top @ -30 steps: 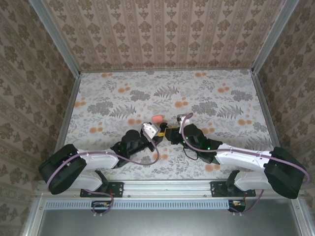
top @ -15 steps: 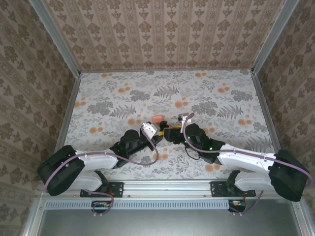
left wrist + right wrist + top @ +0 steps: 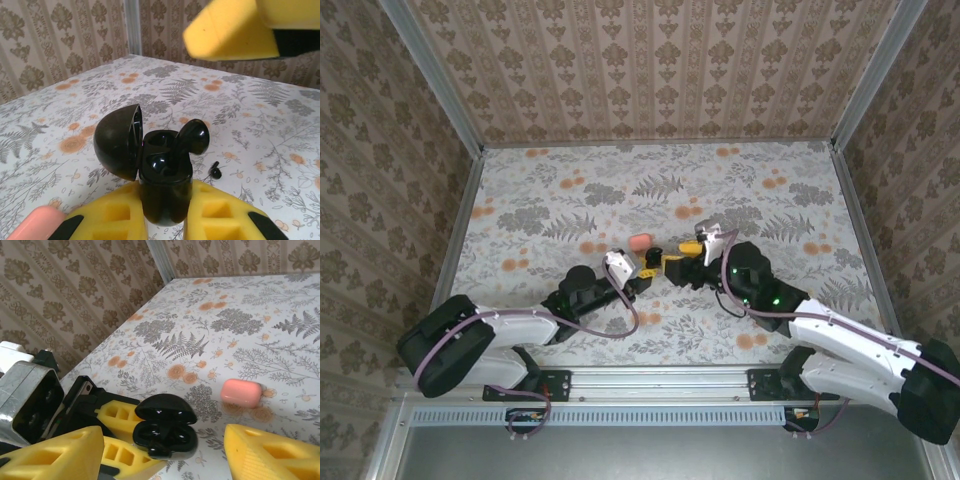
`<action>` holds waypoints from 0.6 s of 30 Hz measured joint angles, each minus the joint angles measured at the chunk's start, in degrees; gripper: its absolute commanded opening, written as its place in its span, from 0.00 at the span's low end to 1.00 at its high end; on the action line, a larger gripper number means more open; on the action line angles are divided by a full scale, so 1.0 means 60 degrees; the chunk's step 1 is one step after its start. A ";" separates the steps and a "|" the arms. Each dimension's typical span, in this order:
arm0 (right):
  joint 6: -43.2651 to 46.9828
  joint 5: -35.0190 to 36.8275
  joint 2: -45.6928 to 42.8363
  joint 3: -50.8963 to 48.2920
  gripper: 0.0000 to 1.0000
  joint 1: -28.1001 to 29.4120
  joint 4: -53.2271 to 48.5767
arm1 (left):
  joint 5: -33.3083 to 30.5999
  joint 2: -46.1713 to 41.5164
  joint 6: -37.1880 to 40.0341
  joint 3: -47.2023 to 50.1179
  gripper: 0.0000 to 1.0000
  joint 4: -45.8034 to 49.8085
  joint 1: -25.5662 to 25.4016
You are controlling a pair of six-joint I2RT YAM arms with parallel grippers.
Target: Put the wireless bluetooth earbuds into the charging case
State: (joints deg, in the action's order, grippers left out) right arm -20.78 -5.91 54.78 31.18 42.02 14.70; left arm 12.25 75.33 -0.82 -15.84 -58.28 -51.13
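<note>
Left gripper is clamped on the black case, which is held upright with its lid swung open at 9 o'clock. One black earbud stands in the right socket, projecting above the rim. Right gripper is parted and empty, just beside the case. Pink case lies on the table at 12 o'clock.

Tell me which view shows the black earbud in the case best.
Left wrist: the black earbud pokes out of the open black case, close and sharp. Right wrist shows the case, the bud indistinct inside. Top external: too small to tell.
</note>
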 measured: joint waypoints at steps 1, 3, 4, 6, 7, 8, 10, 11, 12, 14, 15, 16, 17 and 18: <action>0.0262 -0.0368 -0.0069 0.0000 0.62 -0.0226 -0.0069 | 0.0153 0.0051 0.0025 0.0040 0.14 -0.0117 0.0044; 0.0867 -0.1180 -0.0215 0.0000 0.59 -0.0692 -0.0189 | 0.0510 0.0164 0.0080 0.0080 0.14 -0.0310 0.0080; 0.1191 -0.1537 -0.0280 0.0000 0.59 -0.0871 -0.0240 | 0.0674 0.0200 0.0102 0.0084 0.14 -0.0375 0.0095; 0.1953 -0.2324 -0.0397 0.0000 0.59 -0.1228 -0.0361 | 0.0998 0.0244 0.0138 0.0080 0.15 -0.0499 0.0106; 0.2313 -0.2619 -0.0433 0.0000 0.59 -0.1344 -0.0444 | 0.1147 0.0255 0.0146 0.0080 0.15 -0.0539 0.0113; 0.2772 -0.2973 -0.0452 0.0000 0.59 -0.1468 -0.0561 | 0.1282 0.0262 0.0171 0.0080 0.15 -0.0579 0.0109; 0.3672 -0.3508 -0.0448 0.0000 0.57 -0.1599 -0.0805 | 0.1523 0.0262 0.0204 0.0080 0.15 -0.0663 0.0109; 0.4142 -0.3745 -0.0444 0.0000 0.56 -0.1632 -0.0958 | 0.1625 0.0262 0.0222 0.0080 0.15 -0.0703 0.0109; 0.4575 -0.3934 -0.0444 0.0000 0.55 -0.1654 -0.1071 | 0.1698 0.0262 0.0248 0.0080 0.15 -0.0729 0.0113; 0.5479 -0.4317 -0.0444 0.0000 0.54 -0.1657 -0.1239 | 0.1840 0.0262 0.0280 0.0080 0.14 -0.0739 0.0109; 0.5807 -0.4422 -0.0444 0.0000 0.53 -0.1657 -0.1282 | 0.1887 0.0262 0.0291 0.0080 0.15 -0.0736 0.0113; 0.6196 -0.4532 -0.0444 0.0000 0.52 -0.1657 -0.1337 | 0.1938 0.0262 0.0317 0.0080 0.15 -0.0739 0.0113; 0.6513 -0.4601 -0.0444 0.0000 0.51 -0.1657 -0.1388 | 0.1982 0.0262 0.0321 0.0080 0.15 -0.0736 0.0113; 0.6790 -0.4659 -0.0433 0.0000 0.50 -0.1657 -0.1453 | 0.2004 0.0262 0.0321 0.0080 0.14 -0.0736 0.0113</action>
State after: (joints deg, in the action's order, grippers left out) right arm 19.97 -33.87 52.18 31.18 32.08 5.98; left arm 24.27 76.90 1.10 -15.35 -62.70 -50.46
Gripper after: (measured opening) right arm 0.513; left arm 0.180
